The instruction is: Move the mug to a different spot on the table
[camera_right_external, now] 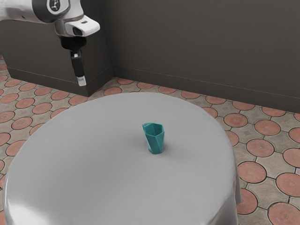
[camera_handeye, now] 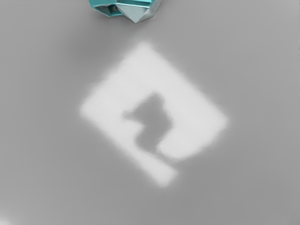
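A teal faceted mug stands upright near the middle of the round grey table. My gripper hangs high above the table's far edge, toward the exterior view's left, well away from the mug and holding nothing. It points straight down and I see it edge-on. In the wrist view, part of the mug appears far below the hand, beyond a bright patch of table that carries my hand's shadow.
The table's edge drops off all around onto a floor of round red tiles. A dark wall runs behind the table, with a dark cabinet corner just behind my gripper.
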Controlling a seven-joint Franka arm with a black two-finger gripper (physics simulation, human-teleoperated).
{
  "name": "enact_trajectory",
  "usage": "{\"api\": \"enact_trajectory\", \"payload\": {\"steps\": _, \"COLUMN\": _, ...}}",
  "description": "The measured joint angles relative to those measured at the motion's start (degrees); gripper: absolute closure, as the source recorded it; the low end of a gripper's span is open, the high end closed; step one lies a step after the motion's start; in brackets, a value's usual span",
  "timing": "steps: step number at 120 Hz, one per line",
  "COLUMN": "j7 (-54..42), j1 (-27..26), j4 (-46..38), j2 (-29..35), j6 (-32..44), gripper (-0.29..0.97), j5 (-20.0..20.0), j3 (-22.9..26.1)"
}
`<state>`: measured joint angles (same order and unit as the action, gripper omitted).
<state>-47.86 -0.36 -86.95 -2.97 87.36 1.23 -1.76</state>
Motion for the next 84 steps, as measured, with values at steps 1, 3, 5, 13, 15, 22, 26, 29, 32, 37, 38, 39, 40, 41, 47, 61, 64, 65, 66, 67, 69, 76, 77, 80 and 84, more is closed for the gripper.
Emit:
{"api": "enact_trajectory", "payload": {"steps": 1, "j7": 0.0, "j1": 0.0, "j4": 0.0, "j2": 0.0, "j6": 0.0, "gripper": 0.0, "j5": 0.0, "j3": 0.0}}
{"api": "enact_trajectory", "payload": {"steps": 3, "j7": -0.1, "j1": 0.0, "j4": 0.0, "j2": 0.0, "j6": 0.0, "gripper": 0.0, "j5": 0.0, "j3": 0.0}}
{"api": "enact_trajectory", "payload": {"steps": 5, "j7": -0.2, "j1": 0.0, "j4": 0.0, "j2": 0.0, "j6": 0.0, "gripper": 0.0, "j5": 0.0, "j3": 0.0}}
{"api": "enact_trajectory", "payload": {"steps": 13, "j7": -0.5, "j1": 0.0, "j4": 0.0, "j2": -0.1, "j6": 0.0, "gripper": 0.0, "j5": 0.0, "j3": 0.0}}
{"api": "enact_trajectory", "payload": {"steps": 15, "j7": -0.5, "j1": 0.0, "j4": 0.0, "j2": -0.1, "j6": 0.0, "gripper": 0.0, "j5": 0.0, "j3": 0.0}}
{"api": "enact_trajectory", "payload": {"steps": 22, "j7": -0.7, "j1": 0.0, "j4": 0.0, "j2": -0.2, "j6": 0.0, "gripper": 0.0, "j5": 0.0, "j3": 0.0}}
{"api": "enact_trajectory", "payload": {"steps": 26, "j7": -0.8, "j1": 0.0, "j4": 0.0, "j2": -0.3, "j6": 0.0, "gripper": 0.0, "j5": 0.0, "j3": 0.1}}
{"api": "enact_trajectory", "payload": {"steps": 29, "j7": -0.9, "j1": 0.0, "j4": 0.0, "j2": -0.3, "j6": 0.0, "gripper": 0.0, "j5": 0.0, "j3": 0.1}}
{"api": "enact_trajectory", "payload": {"steps": 32, "j7": -1.0, "j1": 0.1, "j4": -0.1, "j2": -0.3, "j6": 0.0, "gripper": 0.0, "j5": 0.0, "j3": 0.1}}
{"api": "enact_trajectory", "payload": {"steps": 37, "j7": -1.1, "j1": 0.0, "j4": -0.1, "j2": -0.9, "j6": 0.0, "gripper": 0.0, "j5": 0.0, "j3": 0.3}}
{"api": "enact_trajectory", "payload": {"steps": 38, "j7": -1.1, "j1": -0.1, "j4": -0.1, "j2": -1.1, "j6": 0.0, "gripper": 0.0, "j5": 0.0, "j3": 0.4}}
{"api": "enact_trajectory", "payload": {"steps": 39, "j7": -1.1, "j1": -0.2, "j4": -0.1, "j2": -1.4, "j6": 0.0, "gripper": 0.0, "j5": 0.0, "j3": 0.3}}
{"api": "enact_trajectory", "payload": {"steps": 40, "j7": -1.2, "j1": -0.3, "j4": -0.1, "j2": -1.6, "j6": 0.0, "gripper": 0.0, "j5": 0.0, "j3": 0.3}}
{"api": "enact_trajectory", "payload": {"steps": 41, "j7": -1.2, "j1": -0.5, "j4": -0.1, "j2": -1.8, "j6": 0.0, "gripper": 0.0, "j5": 0.0, "j3": 0.3}}
{"api": "enact_trajectory", "payload": {"steps": 47, "j7": -1.6, "j1": -1.8, "j4": -0.1, "j2": -2.6, "j6": 0.0, "gripper": 0.0, "j5": 0.1, "j3": 0.2}}
{"api": "enact_trajectory", "payload": {"steps": 61, "j7": -6.6, "j1": -3.9, "j4": -0.7, "j2": -3.2, "j6": 1.5, "gripper": 0.0, "j5": 0.6, "j3": 0.2}}
{"api": "enact_trajectory", "payload": {"steps": 64, "j7": -8.3, "j1": -4.1, "j4": -0.9, "j2": -3.2, "j6": 2.4, "gripper": 0.0, "j5": 0.7, "j3": 0.2}}
{"api": "enact_trajectory", "payload": {"steps": 65, "j7": -8.9, "j1": -4.1, "j4": -0.9, "j2": -3.2, "j6": 2.8, "gripper": 0.0, "j5": 0.7, "j3": 0.2}}
{"api": "enact_trajectory", "payload": {"steps": 66, "j7": -9.5, "j1": -4.2, "j4": -1.0, "j2": -3.3, "j6": 3.2, "gripper": 0.0, "j5": 0.7, "j3": 0.2}}
{"api": "enact_trajectory", "payload": {"steps": 67, "j7": -10.1, "j1": -4.2, "j4": -1.1, "j2": -3.3, "j6": 3.6, "gripper": 0.0, "j5": 0.7, "j3": 0.2}}
{"api": "enact_trajectory", "payload": {"steps": 69, "j7": -11.4, "j1": -4.3, "j4": -1.5, "j2": -3.4, "j6": 4.5, "gripper": 0.0, "j5": 0.7, "j3": 0.2}}
{"api": "enact_trajectory", "payload": {"steps": 76, "j7": -16.0, "j1": -4.3, "j4": -3.1, "j2": -4.0, "j6": 8.1, "gripper": 0.0, "j5": 0.6, "j3": 0.3}}
{"api": "enact_trajectory", "payload": {"steps": 77, "j7": -16.7, "j1": -4.3, "j4": -3.4, "j2": -4.1, "j6": 8.7, "gripper": 0.0, "j5": 0.6, "j3": 0.3}}
{"api": "enact_trajectory", "payload": {"steps": 80, "j7": -18.7, "j1": -4.4, "j4": -4.1, "j2": -4.4, "j6": 10.4, "gripper": 0.0, "j5": 0.6, "j3": 0.3}}
{"api": "enact_trajectory", "payload": {"steps": 84, "j7": -21.4, "j1": -4.5, "j4": -4.6, "j2": -5.1, "j6": 12.7, "gripper": 0.0, "j5": 0.5, "j3": 0.4}}
